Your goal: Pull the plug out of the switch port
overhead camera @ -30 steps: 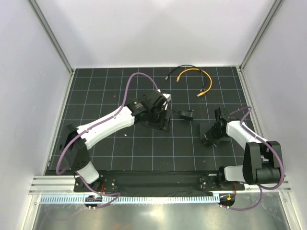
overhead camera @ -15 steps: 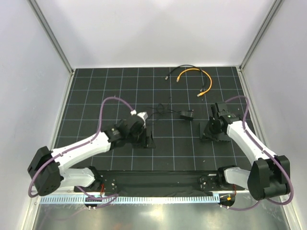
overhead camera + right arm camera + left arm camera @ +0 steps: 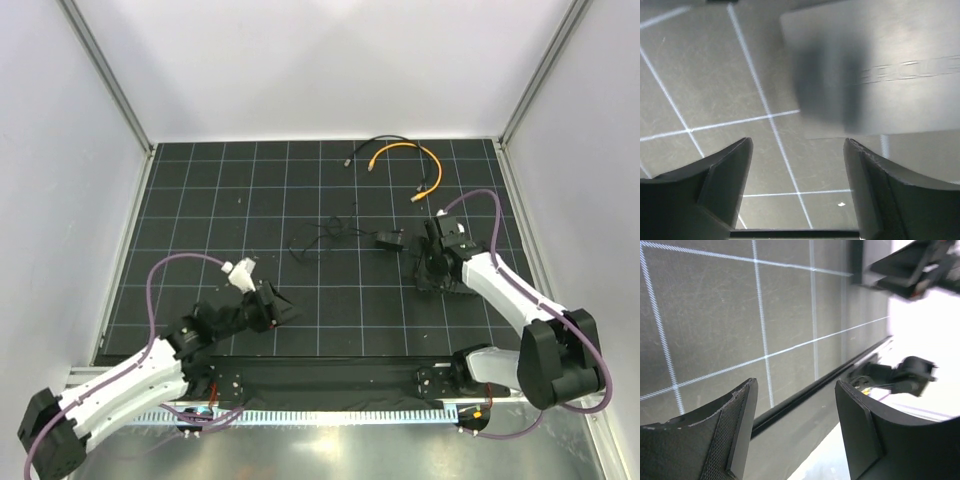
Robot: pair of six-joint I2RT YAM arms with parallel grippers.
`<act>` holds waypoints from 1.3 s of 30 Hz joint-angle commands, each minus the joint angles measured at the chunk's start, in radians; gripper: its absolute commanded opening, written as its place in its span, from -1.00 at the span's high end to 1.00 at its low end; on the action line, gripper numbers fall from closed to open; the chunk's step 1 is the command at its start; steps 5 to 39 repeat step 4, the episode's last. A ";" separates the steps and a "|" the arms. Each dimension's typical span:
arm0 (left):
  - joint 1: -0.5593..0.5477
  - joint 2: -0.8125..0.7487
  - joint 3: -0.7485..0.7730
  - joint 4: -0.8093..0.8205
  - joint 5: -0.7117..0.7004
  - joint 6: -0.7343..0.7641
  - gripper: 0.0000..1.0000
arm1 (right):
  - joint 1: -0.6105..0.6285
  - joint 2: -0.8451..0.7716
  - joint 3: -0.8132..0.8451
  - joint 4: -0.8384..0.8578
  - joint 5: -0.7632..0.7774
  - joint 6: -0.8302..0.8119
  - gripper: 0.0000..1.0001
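The black box point(image 3: 880, 70) lies flat on the right side of the counter point(image 3: 200, 200), on the dark mat with white grid lines; the port is in the box's edge, but it is too small to make out, and you cannot tell if a plug sits in it; the box's flat top has raised letters, and they look blurry from the right wrist; the right pincer point(image 3: 797, 185) hangs just above the box, with its two fingers wide apart and nothing between them; the box shows just past the fingertips, more on the side of one finger than the other; from the top view, a small black block point(image 3: 390, 240) sits just beside the box toward the middle of the counter; a thin black wire point(image 3: 318, 237) runs from the block and lies in a loose tangle near the middle; at the far edge, well apart from the box, an orange cable point(image 3: 437, 172) curves like an arch, with a black cable point(image 3: 383, 139) curled beside it; the left pincer point(image 3: 795, 425) is low over the near left part of the counter, far from the box; its fingers are apart too, and nothing is held between them.
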 commanded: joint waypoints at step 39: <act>0.025 -0.325 -0.161 0.113 0.034 -0.152 -0.41 | 0.009 -0.097 -0.118 0.224 -0.329 -0.017 -0.99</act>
